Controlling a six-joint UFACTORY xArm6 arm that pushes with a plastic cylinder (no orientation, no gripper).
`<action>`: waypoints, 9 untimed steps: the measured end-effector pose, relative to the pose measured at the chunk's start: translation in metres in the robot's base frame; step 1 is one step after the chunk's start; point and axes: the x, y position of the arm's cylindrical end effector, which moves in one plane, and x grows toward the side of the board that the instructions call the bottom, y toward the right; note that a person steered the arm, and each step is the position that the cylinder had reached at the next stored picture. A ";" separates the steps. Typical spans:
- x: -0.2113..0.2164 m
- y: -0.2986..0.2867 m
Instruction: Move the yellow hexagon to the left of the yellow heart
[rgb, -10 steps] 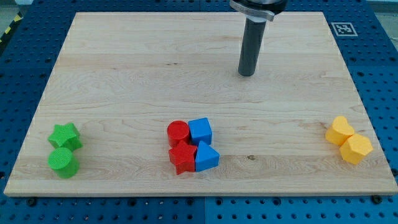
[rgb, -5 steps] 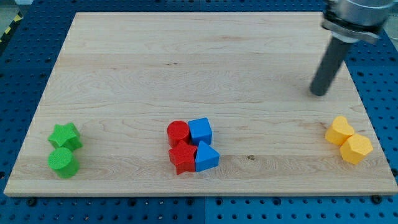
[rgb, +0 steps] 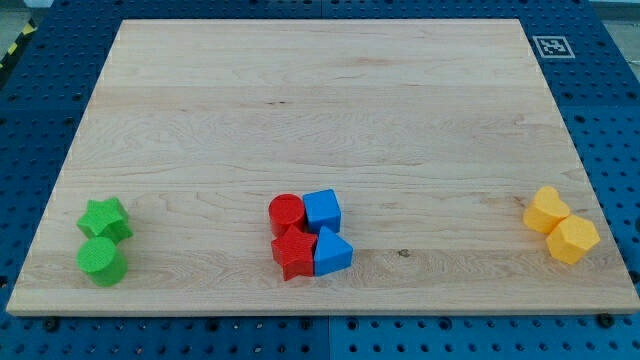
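Our tip is not in the picture, so we cannot tell where it is. The yellow hexagon (rgb: 573, 240) touches the yellow heart (rgb: 547, 209), just below and right of it. The push is not done.

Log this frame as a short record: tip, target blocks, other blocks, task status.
tip: not visible in the camera view
yellow hexagon block: near the view's right edge of the wooden board, touching the heart
yellow heart block: up and to the view's left of the hexagon
red cylinder, red star, blue cube, blue triangle: one cluster, bottom centre
green star, green cylinder: bottom left
status: hexagon not yet left of heart
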 end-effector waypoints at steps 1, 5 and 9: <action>0.008 0.000; 0.021 -0.011; 0.017 -0.067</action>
